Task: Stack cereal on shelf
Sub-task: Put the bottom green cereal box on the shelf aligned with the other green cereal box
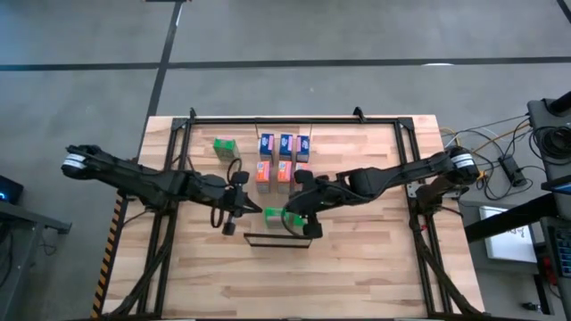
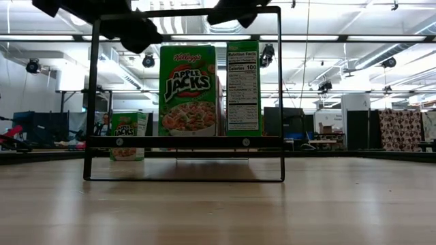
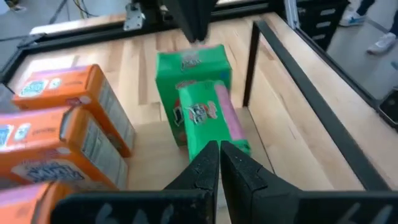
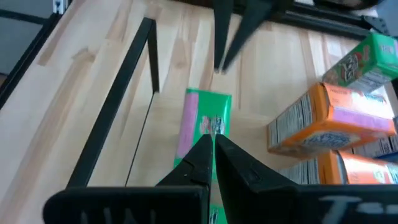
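Cereal comes first: 2 green boxes (image 1: 278,215) stand together just inside the black frame (image 1: 277,241), near the table's middle. You probably want them there to start a row. A 3rd green box (image 1: 224,146) waits apart, and blue boxes (image 1: 285,143) and orange boxes (image 1: 274,171) sit behind in rows. Right gripper (image 1: 312,228) hangs above the pair, fingers pressed together, holding nothing. Left gripper (image 1: 229,226) is beside, also closed. Table (image 1: 357,276) is pale planks; behind it you see a big hall.
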Action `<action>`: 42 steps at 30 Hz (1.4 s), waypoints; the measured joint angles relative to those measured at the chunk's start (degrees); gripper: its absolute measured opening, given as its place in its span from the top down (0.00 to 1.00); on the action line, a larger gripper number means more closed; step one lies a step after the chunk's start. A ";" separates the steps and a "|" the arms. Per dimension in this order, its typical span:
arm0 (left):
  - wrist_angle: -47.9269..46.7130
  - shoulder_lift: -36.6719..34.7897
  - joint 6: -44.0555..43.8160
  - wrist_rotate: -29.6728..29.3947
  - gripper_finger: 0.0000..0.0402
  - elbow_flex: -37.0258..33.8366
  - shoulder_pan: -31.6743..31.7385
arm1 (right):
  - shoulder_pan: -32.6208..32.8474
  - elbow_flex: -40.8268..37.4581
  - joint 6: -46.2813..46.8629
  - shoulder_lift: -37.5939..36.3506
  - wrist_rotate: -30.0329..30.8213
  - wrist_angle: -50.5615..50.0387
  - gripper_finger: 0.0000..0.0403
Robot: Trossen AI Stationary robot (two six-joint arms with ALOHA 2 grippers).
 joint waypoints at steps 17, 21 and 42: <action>4.18 5.64 -0.18 -0.34 1.00 0.04 -0.04 | -2.00 -0.02 -3.15 3.05 1.39 2.45 0.98; 4.12 5.74 -0.18 -0.45 1.00 0.04 -0.04 | -2.43 -0.02 -3.23 3.42 1.33 2.36 0.98; 3.36 3.95 2.58 -5.11 1.00 0.04 0.00 | -2.30 -0.04 -3.34 5.02 0.23 2.01 0.98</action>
